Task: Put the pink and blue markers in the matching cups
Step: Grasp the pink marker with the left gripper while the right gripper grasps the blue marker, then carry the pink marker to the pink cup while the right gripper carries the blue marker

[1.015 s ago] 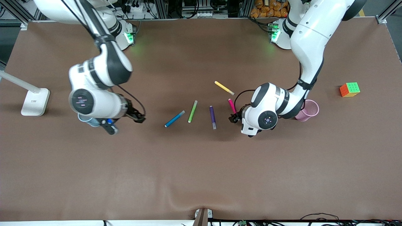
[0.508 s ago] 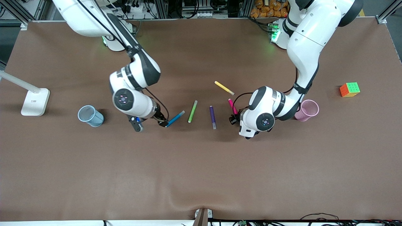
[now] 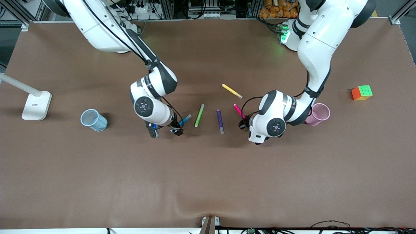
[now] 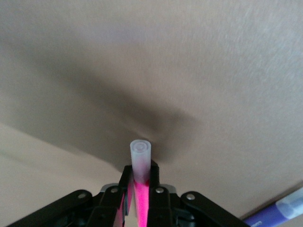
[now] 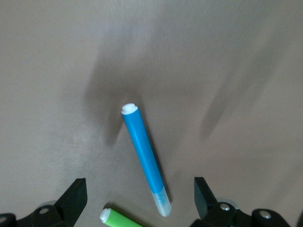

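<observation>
Brown surface [image 3: 208,169]; left hand [image 4: 138,187] pinching slim magenta-pink marker [image 4: 140,163]; right hand [image 5: 142,201] spread over slim bright-blue marker [image 5: 144,158].

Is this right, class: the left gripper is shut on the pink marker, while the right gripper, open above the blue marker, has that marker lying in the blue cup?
One part is wrong. The blue marker lies on the table, not in the blue cup, as the front view shows. The left gripper is shut on the pink marker, and the right gripper is open above the blue marker.

A robotics lab: a brown-covered table [image 3: 208,182] edged by aluminium framing [image 3: 19,13] and cables [image 3: 328,225].
</observation>
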You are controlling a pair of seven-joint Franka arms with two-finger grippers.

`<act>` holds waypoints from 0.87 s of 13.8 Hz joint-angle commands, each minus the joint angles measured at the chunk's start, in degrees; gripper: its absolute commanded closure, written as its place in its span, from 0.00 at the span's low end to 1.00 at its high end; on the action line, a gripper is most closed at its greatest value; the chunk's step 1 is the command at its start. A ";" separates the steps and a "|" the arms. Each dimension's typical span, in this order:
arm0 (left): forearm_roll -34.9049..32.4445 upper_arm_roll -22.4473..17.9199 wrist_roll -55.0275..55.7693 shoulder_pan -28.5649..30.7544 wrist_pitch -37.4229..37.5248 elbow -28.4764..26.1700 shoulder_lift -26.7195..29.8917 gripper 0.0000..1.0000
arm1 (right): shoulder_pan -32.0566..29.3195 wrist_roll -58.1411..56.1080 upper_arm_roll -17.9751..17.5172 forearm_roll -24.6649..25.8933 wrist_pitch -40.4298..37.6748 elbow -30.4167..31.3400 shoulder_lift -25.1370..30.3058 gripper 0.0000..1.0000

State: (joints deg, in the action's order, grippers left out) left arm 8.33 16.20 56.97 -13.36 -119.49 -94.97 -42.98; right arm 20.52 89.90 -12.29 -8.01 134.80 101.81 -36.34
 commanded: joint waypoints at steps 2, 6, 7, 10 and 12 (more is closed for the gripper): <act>0.38 -0.73 0.25 2.36 0.75 0.40 3.77 1.00 | 1.63 1.77 -0.11 0.28 2.57 -0.47 -1.62 0.00; -8.99 -1.35 -0.72 4.04 9.94 1.63 12.64 1.00 | 1.89 1.77 -1.34 0.19 3.63 -0.73 -2.94 0.33; -12.60 -1.26 -1.07 4.13 12.59 2.50 14.23 1.00 | 1.89 1.68 -1.25 0.19 3.72 -0.73 -3.12 0.38; -17.73 -1.35 -4.49 4.22 17.43 4.71 17.04 1.00 | 1.89 1.07 -1.34 0.19 3.72 -0.73 -3.82 0.62; -19.31 -1.44 -7.47 5.26 19.11 4.71 19.33 1.00 | 1.89 0.54 -1.34 0.28 3.54 -0.64 -3.82 0.94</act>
State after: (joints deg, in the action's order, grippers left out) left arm -8.92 15.18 52.39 -8.63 -102.15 -90.33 -25.36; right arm 22.39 90.59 -13.33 -8.00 138.58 101.67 -39.55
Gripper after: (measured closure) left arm 0.833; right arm 0.674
